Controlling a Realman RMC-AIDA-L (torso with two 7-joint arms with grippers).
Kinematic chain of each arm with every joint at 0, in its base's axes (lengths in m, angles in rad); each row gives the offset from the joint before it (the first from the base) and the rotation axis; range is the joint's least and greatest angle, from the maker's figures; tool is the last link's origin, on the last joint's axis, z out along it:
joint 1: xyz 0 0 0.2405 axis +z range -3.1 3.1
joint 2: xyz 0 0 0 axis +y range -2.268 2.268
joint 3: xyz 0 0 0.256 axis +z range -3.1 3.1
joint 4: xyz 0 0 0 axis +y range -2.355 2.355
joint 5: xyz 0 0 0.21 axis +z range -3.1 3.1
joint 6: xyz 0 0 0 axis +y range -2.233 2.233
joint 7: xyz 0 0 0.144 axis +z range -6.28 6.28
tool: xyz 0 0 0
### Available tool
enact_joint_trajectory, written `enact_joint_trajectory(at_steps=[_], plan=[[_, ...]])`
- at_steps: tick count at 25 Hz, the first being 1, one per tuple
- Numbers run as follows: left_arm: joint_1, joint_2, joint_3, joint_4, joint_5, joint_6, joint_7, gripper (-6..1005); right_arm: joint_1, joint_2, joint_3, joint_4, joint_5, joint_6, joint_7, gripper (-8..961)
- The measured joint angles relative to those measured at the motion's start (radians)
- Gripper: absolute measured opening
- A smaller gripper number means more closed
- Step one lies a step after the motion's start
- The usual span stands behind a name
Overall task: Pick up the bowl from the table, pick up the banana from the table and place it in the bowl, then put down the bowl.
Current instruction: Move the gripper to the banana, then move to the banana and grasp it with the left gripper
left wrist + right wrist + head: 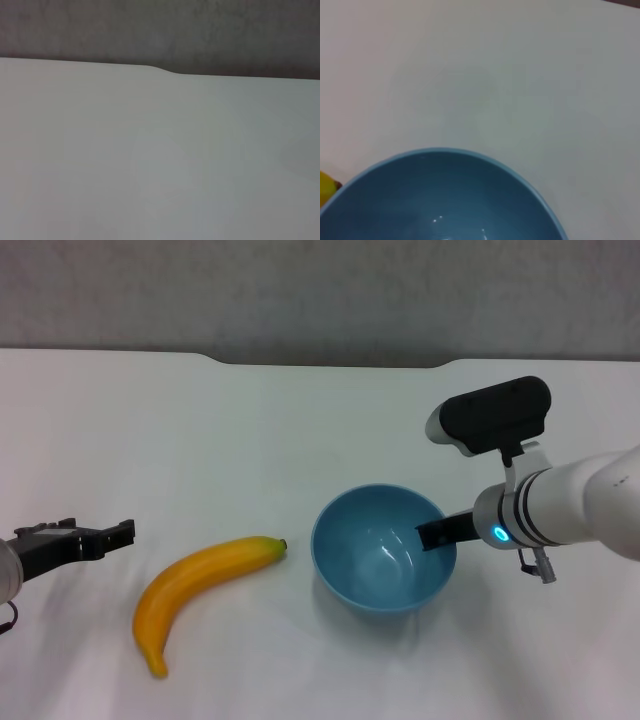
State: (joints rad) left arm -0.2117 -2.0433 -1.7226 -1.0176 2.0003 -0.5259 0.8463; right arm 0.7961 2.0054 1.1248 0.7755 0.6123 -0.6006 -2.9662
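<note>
The light-blue bowl point(380, 560) sits right of the middle of the white table point(250, 440); it also fills the near part of the right wrist view point(440, 200). My right gripper point(447, 532) is at the bowl's right rim, one dark finger inside against the wall, shut on the rim. The yellow-orange banana point(195, 585) lies on the table just left of the bowl, its dark tip toward it; a sliver shows in the right wrist view point(326, 187). My left gripper point(105, 537) is open and empty at the left edge, left of the banana.
The table's far edge has a shallow notch point(330, 362), with a grey wall behind. The left wrist view shows only bare tabletop point(150, 160) and that far edge.
</note>
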Motion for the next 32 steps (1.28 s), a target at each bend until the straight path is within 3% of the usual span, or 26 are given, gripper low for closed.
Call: enact_joint_trajectory(at_steps=[23, 32], plan=[[0.012, 0.000, 0.015, -0.009, -0.013, 0.006, 0.012, 891, -0.070, -0.004, 0.073, 0.152, -0.102, -0.040, -0.003, 31], [-0.003, 0.004, 0.040, -0.019, -0.014, -0.117, 0.079, 891, -0.127, -0.005, 0.145, 0.259, -0.180, -0.071, -0.005, 31]])
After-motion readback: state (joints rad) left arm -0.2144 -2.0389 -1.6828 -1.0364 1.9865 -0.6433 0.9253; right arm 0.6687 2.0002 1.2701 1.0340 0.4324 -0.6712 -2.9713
